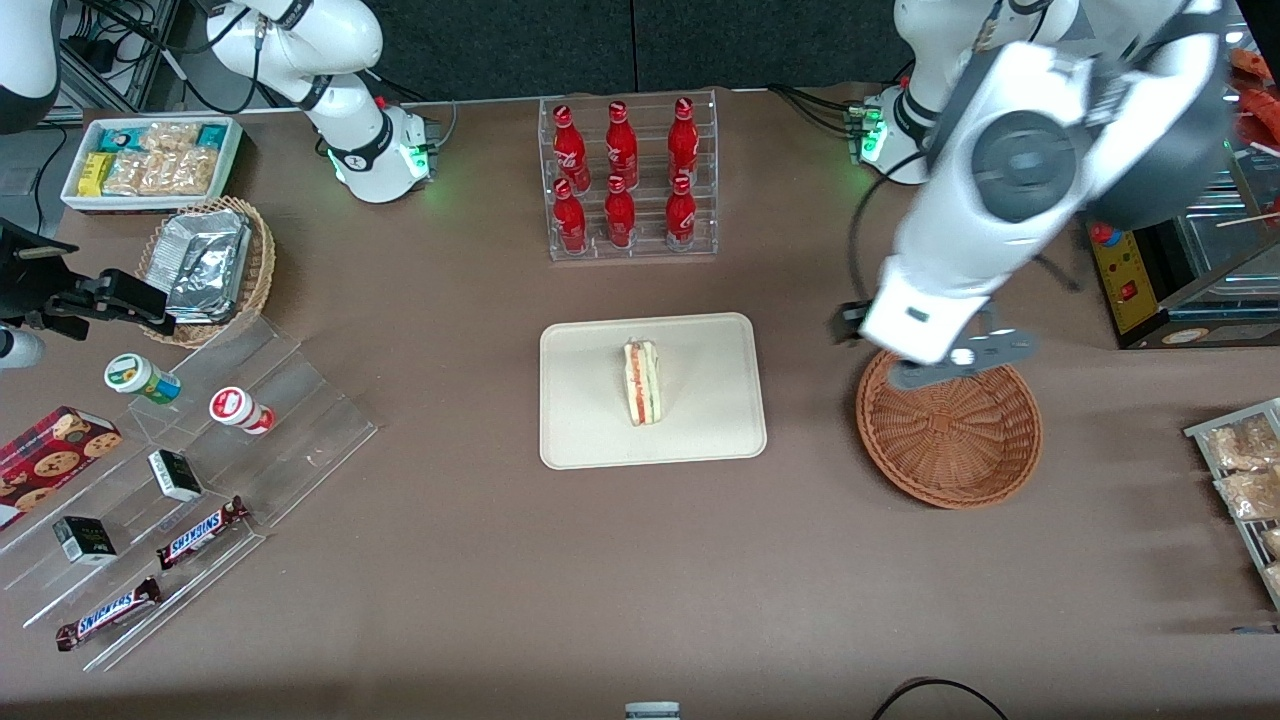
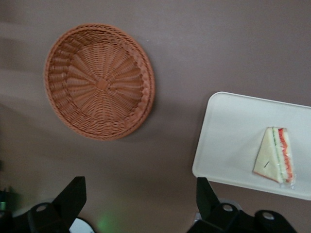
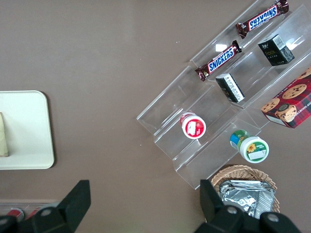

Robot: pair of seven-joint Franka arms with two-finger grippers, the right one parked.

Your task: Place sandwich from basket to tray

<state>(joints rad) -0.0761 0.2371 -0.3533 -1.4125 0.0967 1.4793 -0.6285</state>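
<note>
The sandwich (image 1: 641, 382) (image 2: 276, 155), a white wedge with orange-red filling layers, lies on the cream tray (image 1: 580, 420) (image 2: 228, 141) at mid-table. The round reddish-brown wicker basket (image 1: 950, 440) (image 2: 99, 81) stands beside the tray toward the working arm's end, with nothing in it. My left gripper (image 1: 858, 328) (image 2: 139, 196) hangs high over the table, above the basket's rim that is farther from the front camera. Its black fingers (image 2: 73, 194) are spread wide and open, with only bare tabletop between them.
A clear rack of red bottles (image 1: 630, 180) stands farther from the front camera than the tray. Toward the parked arm's end are a tan basket of foil packs (image 1: 205, 265), a white snack bin (image 1: 150, 160) and acrylic steps (image 1: 300, 420) with snacks. Snack bags (image 1: 1245, 470) lie at the working arm's end.
</note>
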